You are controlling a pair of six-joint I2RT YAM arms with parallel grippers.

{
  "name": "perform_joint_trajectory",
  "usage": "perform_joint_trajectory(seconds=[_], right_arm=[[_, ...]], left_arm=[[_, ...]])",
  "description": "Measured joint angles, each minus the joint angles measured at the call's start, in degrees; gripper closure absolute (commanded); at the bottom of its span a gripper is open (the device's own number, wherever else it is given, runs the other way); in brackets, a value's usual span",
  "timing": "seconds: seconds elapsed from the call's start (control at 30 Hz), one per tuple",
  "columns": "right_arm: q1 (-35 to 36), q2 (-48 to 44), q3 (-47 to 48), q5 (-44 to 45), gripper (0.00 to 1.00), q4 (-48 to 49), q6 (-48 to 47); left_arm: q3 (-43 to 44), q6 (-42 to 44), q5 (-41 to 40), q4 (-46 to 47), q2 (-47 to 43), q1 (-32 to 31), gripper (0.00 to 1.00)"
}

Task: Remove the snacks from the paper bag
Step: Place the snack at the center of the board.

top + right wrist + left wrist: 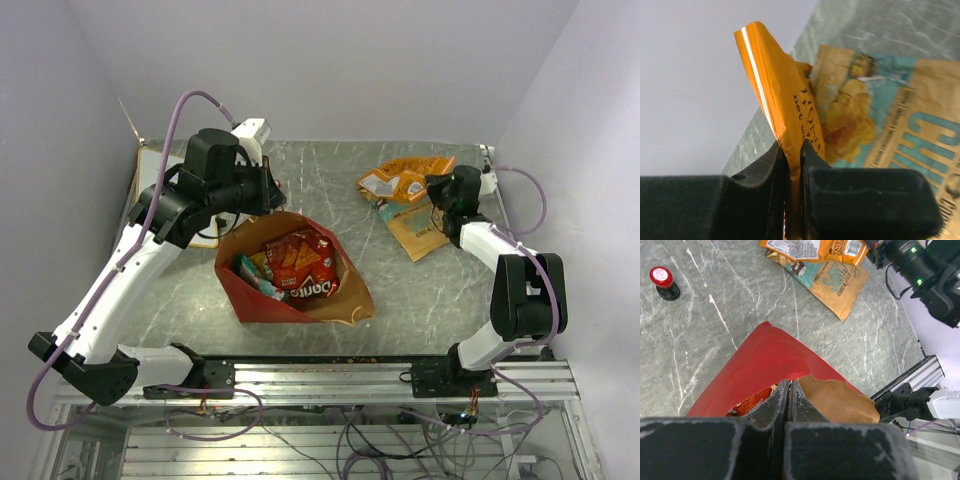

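The paper bag (258, 300), red outside and kraft inside, lies open in the middle of the table. A red Doritos bag (305, 265) and other packets, one teal (250, 268), lie in its mouth. My left gripper (272, 205) is at the bag's far rim; in the left wrist view it (789, 385) is shut on the torn edge of the bag (765, 355). My right gripper (432, 190) is shut on an orange packet (400, 180), seen pinched upright in the right wrist view (785, 95). A tan and teal packet (420, 235) lies flat beside it.
A small red-capped black knob (661, 277) stands on the table beyond the bag. The tan packet (900, 130) lies under the right gripper (792, 145). Walls close in the back and sides. An aluminium rail (330, 378) runs along the near edge.
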Motion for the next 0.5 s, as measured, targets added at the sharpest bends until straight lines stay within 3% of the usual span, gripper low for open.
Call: perform_joint_trajectory(seconds=[0.37, 0.5], right_arm=[[-5.8, -0.3, -17.3, -2.1, 1.0, 8.9, 4.6], [-6.6, 0.0, -17.4, -3.6, 0.82, 9.1, 4.7]], left_arm=[[0.2, 0.5, 2.2, 0.2, 0.0, 0.0, 0.93], [0.2, -0.1, 3.2, 0.6, 0.0, 0.0, 0.93]])
